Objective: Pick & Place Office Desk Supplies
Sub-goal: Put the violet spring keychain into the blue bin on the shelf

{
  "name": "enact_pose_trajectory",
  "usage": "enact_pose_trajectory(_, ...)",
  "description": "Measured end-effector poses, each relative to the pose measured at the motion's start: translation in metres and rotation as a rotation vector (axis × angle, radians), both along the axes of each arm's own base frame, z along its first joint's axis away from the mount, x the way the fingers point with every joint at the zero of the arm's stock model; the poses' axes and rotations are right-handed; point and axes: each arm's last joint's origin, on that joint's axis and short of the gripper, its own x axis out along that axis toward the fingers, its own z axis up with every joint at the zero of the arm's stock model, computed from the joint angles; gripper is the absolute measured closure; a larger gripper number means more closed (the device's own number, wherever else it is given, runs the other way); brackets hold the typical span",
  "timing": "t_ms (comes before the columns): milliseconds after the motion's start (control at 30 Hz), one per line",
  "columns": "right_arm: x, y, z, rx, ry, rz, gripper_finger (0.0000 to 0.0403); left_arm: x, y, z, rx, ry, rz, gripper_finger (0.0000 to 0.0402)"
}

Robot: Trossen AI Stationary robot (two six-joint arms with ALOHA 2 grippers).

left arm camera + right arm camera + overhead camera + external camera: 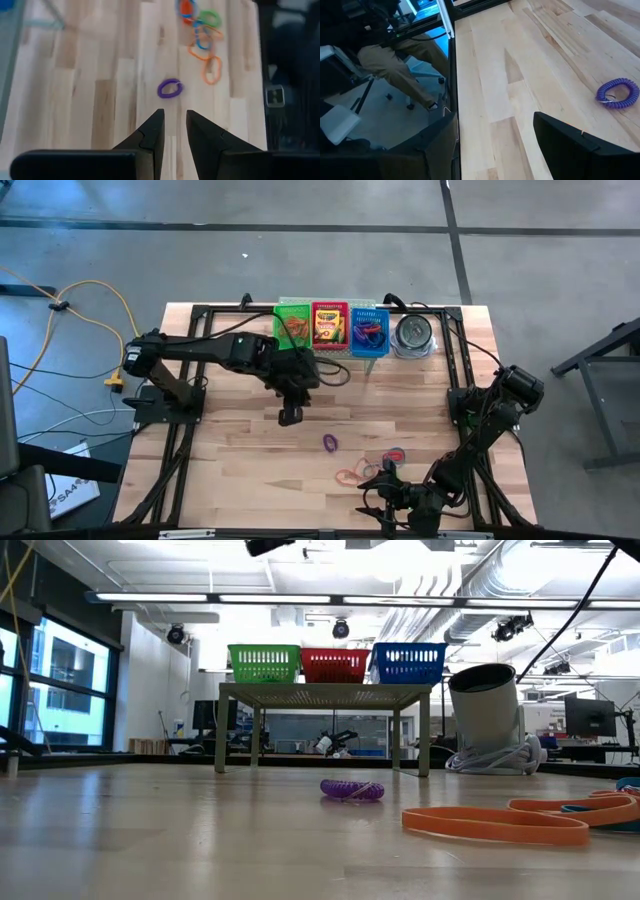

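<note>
I had the left gripper (290, 416) hanging above the middle of the pale wooden table (230, 470), its two dark fingers (152, 134) only narrowly parted and carrying nothing. The small purple coiled rubber-band loop (170, 88) lay flat on the wood just ahead of those tips, almost on the line running out between them and a shade toward the table's near edge and the right arm's side. In the wrist view its longer axis ran across that line, so I judged a short forward reach and a straight descent would set the jaws astride it, provided I opened them further first.

Beyond it sat the tangle of orange, green, red and blue rubber-band loops (202, 30), well clear of the purple one. The right gripper (392, 498) hung still well above the table near the near edge, jaws standing wide and empty. It was close to the tangle, but the left was better lined up on the purple loop.
</note>
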Motion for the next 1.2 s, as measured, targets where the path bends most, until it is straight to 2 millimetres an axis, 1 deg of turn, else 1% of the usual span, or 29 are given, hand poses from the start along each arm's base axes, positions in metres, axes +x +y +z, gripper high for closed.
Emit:
enact_pose_trajectory(67, 0.000, 0.000, 0.000, -0.003, 0.002, 0.001, 0.0151, -0.001, 0.001, -0.002, -0.024, 0.026, 0.046, 0.0324)
enact_pose_trajectory(167, 0.000, 0.000, -0.001, -0.013, 0.005, 0.004, 0.0151, -0.003, 0.002, -0.004, -0.011, 0.051, 0.042, 0.0324)
enact_pose_trajectory(333, 0.003, -0.003, 0.000, -0.021, 0.002, -0.004, 0.0151, -0.004, 0.005, -0.005, 0.060, 0.065, 0.110, 0.0324)
enact_pose_trajectory(500, 0.004, -0.004, 0.000, -0.027, 0.002, -0.005, 0.0151, -0.004, 0.005, -0.005, 0.091, 0.054, 0.085, 0.0324)
enact_pose_trajectory(667, 0.003, -0.004, -0.001, -0.029, 0.004, -0.004, 0.0151, -0.003, 0.008, -0.004, 0.169, 0.034, 0.181, 0.0324)
enact_pose_trajectory(800, 0.003, -0.004, -0.001, -0.029, 0.004, -0.004, 0.0151, 0.000, 0.008, -0.006, 0.260, 0.033, 0.150, 0.0324)
enact_pose_trajectory(967, 0.003, -0.004, -0.001, -0.029, 0.005, -0.003, 0.0151, 0.003, 0.003, -0.011, 0.280, 0.050, 0.116, 0.0324)
enact_pose_trajectory(1200, 0.003, -0.004, -0.001, -0.029, 0.004, -0.004, 0.0151, 0.013, -0.004, -0.026, 0.303, 0.107, 0.067, 0.0324)
